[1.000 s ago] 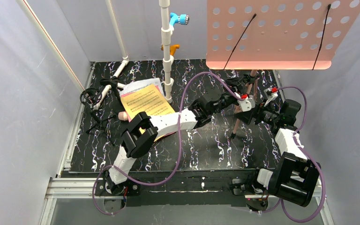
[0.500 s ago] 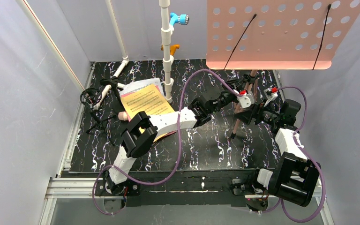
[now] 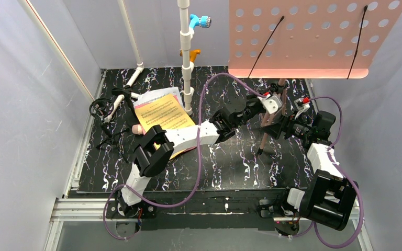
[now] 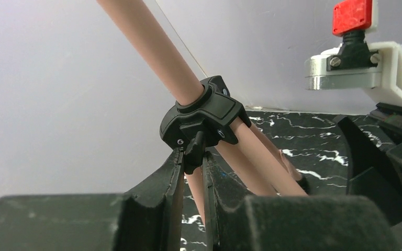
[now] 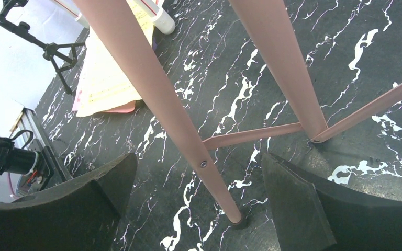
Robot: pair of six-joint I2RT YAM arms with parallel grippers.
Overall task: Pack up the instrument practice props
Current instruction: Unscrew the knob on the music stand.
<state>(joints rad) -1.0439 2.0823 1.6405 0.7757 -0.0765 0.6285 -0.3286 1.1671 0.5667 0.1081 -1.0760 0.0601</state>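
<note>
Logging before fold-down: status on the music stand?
Left gripper pinching collar knob on pink music stand. Right gripper open, jaws straddling a stand leg. No obstruction seen.

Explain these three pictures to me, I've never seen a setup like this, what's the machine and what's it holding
These are two robot arms bolted to the near edge of a black marbled table. The wide picture looks down from above; the other two come from a camera on each wrist. A pink music stand rises at the back right; yellow, white and pink sheet music lies on the left, beside a white pipe frame. The left gripper pinches the small black lever on the stand's collar. The right gripper is open, its jaws either side of one stand leg.
</note>
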